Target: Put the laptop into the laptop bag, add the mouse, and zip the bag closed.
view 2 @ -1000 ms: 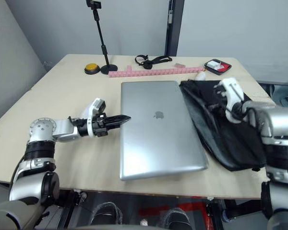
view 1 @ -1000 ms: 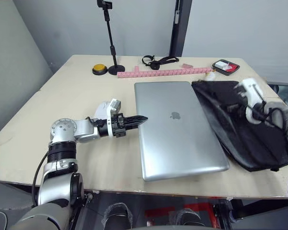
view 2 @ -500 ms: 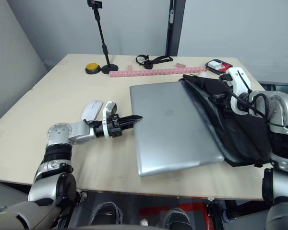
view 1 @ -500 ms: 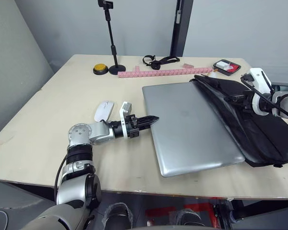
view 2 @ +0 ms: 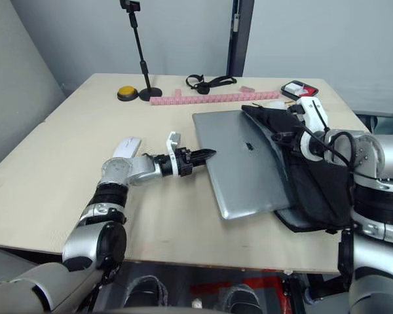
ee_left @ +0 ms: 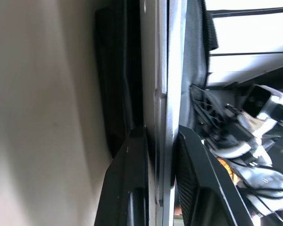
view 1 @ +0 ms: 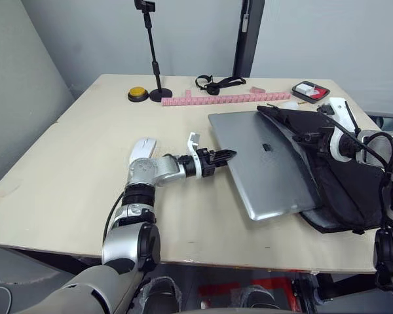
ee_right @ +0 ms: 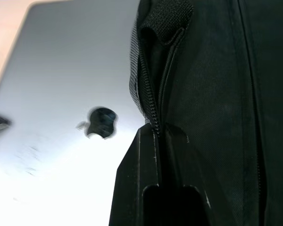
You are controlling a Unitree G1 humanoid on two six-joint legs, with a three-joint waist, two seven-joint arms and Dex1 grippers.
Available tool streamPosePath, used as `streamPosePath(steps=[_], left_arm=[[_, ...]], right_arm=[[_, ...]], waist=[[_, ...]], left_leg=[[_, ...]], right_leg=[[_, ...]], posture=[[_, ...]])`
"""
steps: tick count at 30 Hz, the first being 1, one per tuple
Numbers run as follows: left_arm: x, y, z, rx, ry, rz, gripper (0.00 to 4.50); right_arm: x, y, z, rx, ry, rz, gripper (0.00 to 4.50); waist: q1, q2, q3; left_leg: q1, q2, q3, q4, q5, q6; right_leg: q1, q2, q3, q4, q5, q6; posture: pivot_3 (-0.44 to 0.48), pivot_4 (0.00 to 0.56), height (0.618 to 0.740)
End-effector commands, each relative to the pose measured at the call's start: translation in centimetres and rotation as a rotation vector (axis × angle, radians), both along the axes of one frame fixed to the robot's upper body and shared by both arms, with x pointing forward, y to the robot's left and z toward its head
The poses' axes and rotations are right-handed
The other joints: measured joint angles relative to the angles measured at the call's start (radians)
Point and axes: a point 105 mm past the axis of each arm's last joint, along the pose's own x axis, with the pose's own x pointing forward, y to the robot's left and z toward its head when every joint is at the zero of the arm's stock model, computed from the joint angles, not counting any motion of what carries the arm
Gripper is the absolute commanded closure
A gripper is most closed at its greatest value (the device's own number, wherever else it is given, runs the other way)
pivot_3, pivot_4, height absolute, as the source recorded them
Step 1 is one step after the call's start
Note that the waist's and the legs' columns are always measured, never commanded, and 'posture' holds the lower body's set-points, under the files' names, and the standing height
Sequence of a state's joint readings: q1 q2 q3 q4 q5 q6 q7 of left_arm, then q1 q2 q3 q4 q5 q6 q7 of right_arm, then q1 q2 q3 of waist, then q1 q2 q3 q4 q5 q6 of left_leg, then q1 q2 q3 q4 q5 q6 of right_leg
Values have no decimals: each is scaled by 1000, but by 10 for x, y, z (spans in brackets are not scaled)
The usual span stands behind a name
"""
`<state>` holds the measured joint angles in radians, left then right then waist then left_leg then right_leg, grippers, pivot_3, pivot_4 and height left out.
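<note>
**Mia:** Left wrist view is so close up! What is that gripper doing?

**Ben:** The left gripper (ee_left: 161,155) has its two black fingers on each side of the laptop (view 1: 265,163). One finger is under the thin silver edge and one is on top, so it pinches that edge.

**Mia:** Why does it hold the edge like that?

**Ben:** I think it wants to push the laptop sideways. Past the far side of those jaws, the laptop goes into the laptop bag (view 1: 344,180). Part of it is already under the black flap, and part sticks out above the table (view 1: 85,163).

**Mia:** And the other one?

**Ben:** The right gripper (ee_right: 161,141) has its fingers pressed together on the zipper edge of the bag. The cloth sits right between the jaws, and the silver lid with its dark logo is just beside them.

**Mia:** Why grab the bag there?

**Ben:** My guess is it lifts the flap so the mouth stays wide. Then the laptop can slide in and not bump the cloth.

**Mia:** Where is the mouse (view 1: 142,150)?

**Ben:** It rests on the table behind the left jaws, next to that arm. Nobody holds it. It looks like it goes in later.
</note>
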<state>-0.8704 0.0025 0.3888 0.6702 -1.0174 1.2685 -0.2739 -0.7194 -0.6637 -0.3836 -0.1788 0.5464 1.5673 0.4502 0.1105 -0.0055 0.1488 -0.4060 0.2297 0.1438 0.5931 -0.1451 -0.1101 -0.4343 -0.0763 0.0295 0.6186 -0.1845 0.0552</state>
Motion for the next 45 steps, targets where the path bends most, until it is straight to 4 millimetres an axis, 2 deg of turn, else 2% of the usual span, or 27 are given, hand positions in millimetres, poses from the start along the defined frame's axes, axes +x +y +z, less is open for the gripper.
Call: streamPosePath(steps=[1, 7, 13, 25, 36, 40, 42, 45], left_arm=[[-1, -28, 40, -122, -121, -70, 4204], [-2, -47, 40, -123, -134, -102, 4204], [-1, -71, 50, -153, -154, -117, 4204], [-3, -114, 53, -151, -189, -104, 4204], [-12, -139, 49, -121, -214, -118, 4204], [-15, -140, 47, -111, -228, -139, 4204], [-15, -138, 47, -116, -223, -146, 3219], [-14, -135, 44, -105, -223, -152, 2188]], right_arm=[[-6, 13, 19, 32, -83, 33, 4470], [-7, 24, 21, 90, -106, 67, 4470], [-8, 37, 22, 137, -114, 112, 4470], [-10, 54, 23, 155, -105, 165, 4470], [-11, 59, 22, 169, -94, 166, 4470], [-12, 58, 21, 172, -90, 154, 4470], [-11, 55, 19, 172, -83, 142, 4500], [-11, 54, 18, 168, -78, 135, 4500]], waist=[[1, 1, 0], [7, 2, 1], [9, 3, 1], [15, 6, 2], [26, 6, 2], [30, 6, 2], [32, 6, 2], [37, 6, 2]], left_leg=[[0, 0, 0, 0, 1, 1], [0, 0, 0, 0, 1, 1], [0, 0, 0, 0, 1, 0], [0, -1, 0, -1, 1, 0], [0, -1, 0, -2, -2, -6], [0, -1, 0, -2, -2, -6], [0, -1, 0, -2, -3, -6], [0, -1, 0, -2, -3, -6]], right_leg=[[0, 0, 0, 0, 0, 0], [0, 0, 0, 0, 0, 0], [0, -1, 0, 0, 1, 2], [0, -1, 0, -1, 2, 3], [0, -1, 0, -3, 4, 8], [0, -1, 0, -3, 5, 8], [0, -1, 0, -3, 5, 8], [0, -1, 0, -3, 5, 8]], posture=[[0, 150, 739], [0, 150, 739], [0, 150, 739], [0, 150, 739], [0, 150, 739], [0, 150, 739], [0, 150, 739], [0, 150, 739]])
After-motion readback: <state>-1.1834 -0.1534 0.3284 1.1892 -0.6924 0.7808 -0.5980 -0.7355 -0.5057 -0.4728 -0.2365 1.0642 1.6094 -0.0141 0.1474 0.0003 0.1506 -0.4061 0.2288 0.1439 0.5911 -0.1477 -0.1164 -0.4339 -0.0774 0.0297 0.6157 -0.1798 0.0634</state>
